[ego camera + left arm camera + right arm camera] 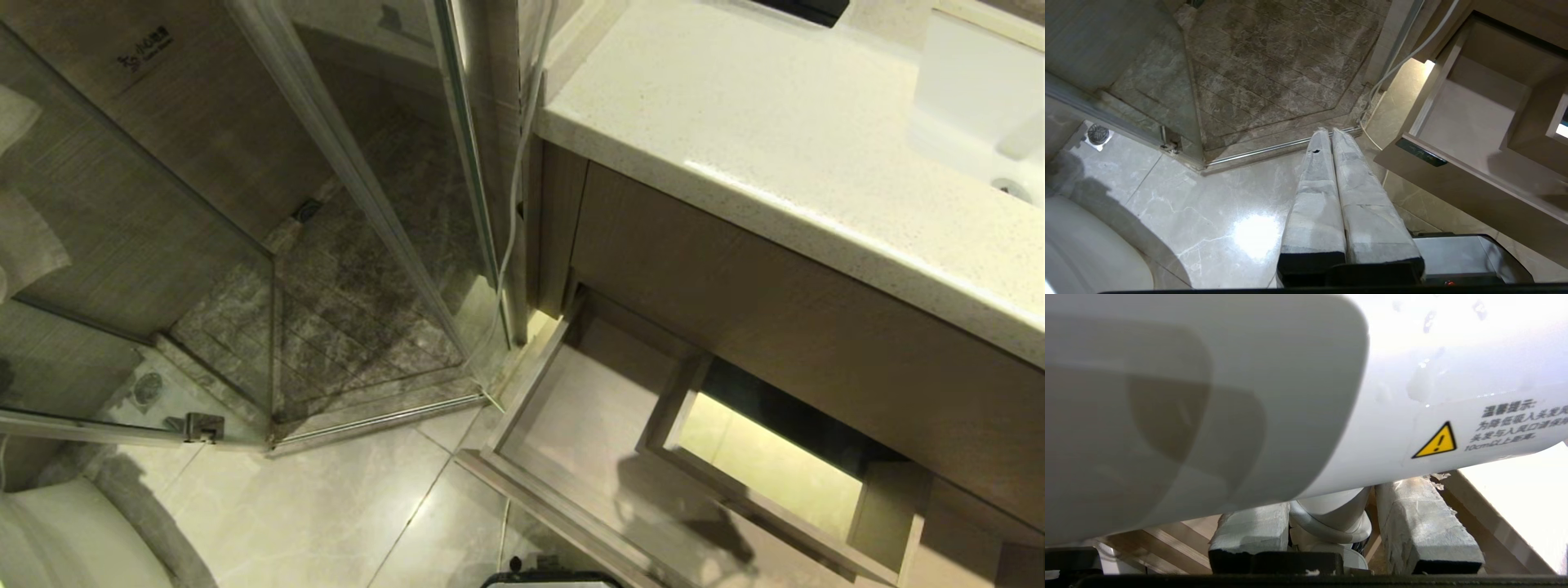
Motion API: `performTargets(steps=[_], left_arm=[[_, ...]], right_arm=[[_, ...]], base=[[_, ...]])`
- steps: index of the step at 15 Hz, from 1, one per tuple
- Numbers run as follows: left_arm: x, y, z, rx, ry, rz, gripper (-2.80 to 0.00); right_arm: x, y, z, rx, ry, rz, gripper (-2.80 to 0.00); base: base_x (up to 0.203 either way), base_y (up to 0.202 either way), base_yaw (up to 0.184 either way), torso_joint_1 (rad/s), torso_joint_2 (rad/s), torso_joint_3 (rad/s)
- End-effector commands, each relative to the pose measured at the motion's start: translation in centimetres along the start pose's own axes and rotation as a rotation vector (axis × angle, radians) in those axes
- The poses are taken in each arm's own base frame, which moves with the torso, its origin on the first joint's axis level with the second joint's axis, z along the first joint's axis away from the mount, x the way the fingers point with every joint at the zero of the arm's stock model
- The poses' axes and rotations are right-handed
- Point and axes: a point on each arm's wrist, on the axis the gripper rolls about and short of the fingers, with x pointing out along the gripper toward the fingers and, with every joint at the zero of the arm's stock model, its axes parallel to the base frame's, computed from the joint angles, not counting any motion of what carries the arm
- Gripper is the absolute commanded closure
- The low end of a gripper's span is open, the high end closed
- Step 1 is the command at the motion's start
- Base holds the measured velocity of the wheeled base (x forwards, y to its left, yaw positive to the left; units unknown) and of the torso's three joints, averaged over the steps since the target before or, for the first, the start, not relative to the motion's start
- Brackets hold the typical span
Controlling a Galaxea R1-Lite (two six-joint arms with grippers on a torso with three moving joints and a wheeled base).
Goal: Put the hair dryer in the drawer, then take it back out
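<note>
The round-barrelled plastic hair dryer (1249,396) is glossy white, with a yellow triangular warning sign and grey printed lines of text on its side. The right hand (1331,531) has pale grey wrapped fingers (1425,522) on black bases; the left hand (1331,134) wears the same grey wrapping. The wide shallow drawer (571,408) is pale beige inside, its front light wood grain with a small dark rectangular label (1421,152). The stone bench (735,122) is cream, finely speckled. The shower floor (1274,69) is mottled brown marble tile, the glossy bathroom floor (326,514) pale veined marble.
</note>
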Motion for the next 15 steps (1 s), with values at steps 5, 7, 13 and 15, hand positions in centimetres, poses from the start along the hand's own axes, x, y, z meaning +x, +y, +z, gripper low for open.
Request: performTargets(steps=[5, 7, 13, 15], left_arm=[[0.0, 0.0, 0.0, -0.002, 0.002, 0.001, 0.00], [0.0, 0.0, 0.0, 0.000, 0.002, 0.001, 0.00], [0.0, 0.0, 0.0, 0.000, 0.002, 0.001, 0.00], [0.0, 0.0, 0.0, -0.001, 0.002, 0.001, 0.00]], right_arm=[[-0.9, -0.5, 0.7, -0.038, 0.127, 0.072, 0.00], [-1.4, -1.3, 2.4, -0.058, 0.185, 0.118, 0.00], [4.6, -2.7, 13.9, -0.111, 0.068, 0.365, 0.00], [7.9, -1.7, 17.7, -0.131, 0.033, 0.421, 0.00]], base=[[0.000, 0.000, 0.000, 0.012, 0.00, 0.016], [0.000, 0.000, 0.000, 0.000, 0.00, 0.000], [0.000, 0.000, 0.000, 0.000, 0.00, 0.000], [0.000, 0.000, 0.000, 0.000, 0.00, 0.000]])
